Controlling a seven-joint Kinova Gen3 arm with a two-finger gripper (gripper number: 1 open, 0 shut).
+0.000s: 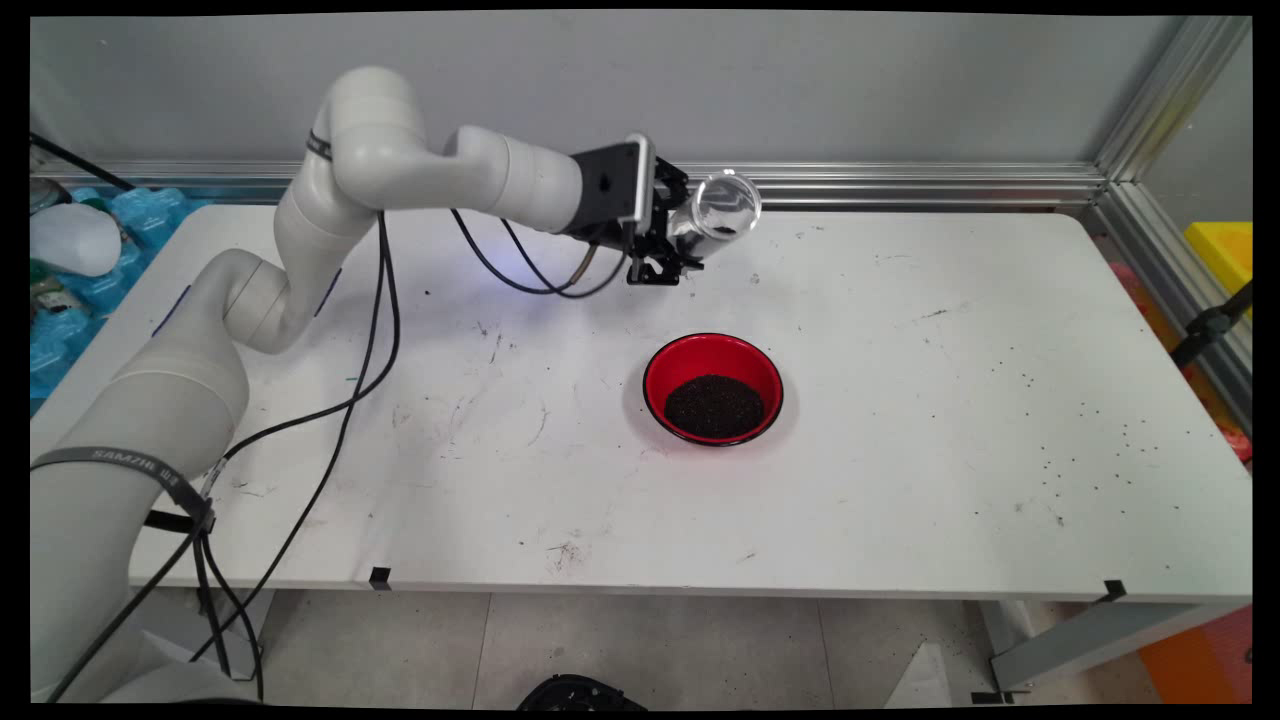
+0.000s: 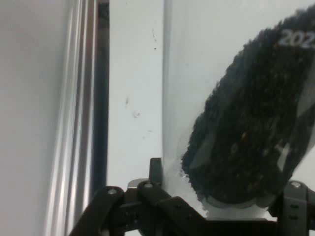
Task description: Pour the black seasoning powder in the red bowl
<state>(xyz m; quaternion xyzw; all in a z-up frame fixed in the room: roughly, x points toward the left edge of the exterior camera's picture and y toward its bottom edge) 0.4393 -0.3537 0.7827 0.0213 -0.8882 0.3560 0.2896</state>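
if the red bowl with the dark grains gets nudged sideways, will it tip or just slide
The red bowl looks wide and low, so it would likely slide on the smooth table rather than tip. The dark grains are loose and may shift; they sit well below the rim, so spilling seems unlikely.

White table (image 1: 950, 450) bears a red bowl (image 1: 713, 388) of dark grains.

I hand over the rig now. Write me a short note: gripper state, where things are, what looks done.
Gripper: shut on a clear cup, held tipped on its side in the air over the table's far part.
Cup: dark grains lie inside it.
Red bowl: mid-table, nearer the camera than the cup, with a heap of dark grains in it.
Stray grains are scattered on the table's right part.
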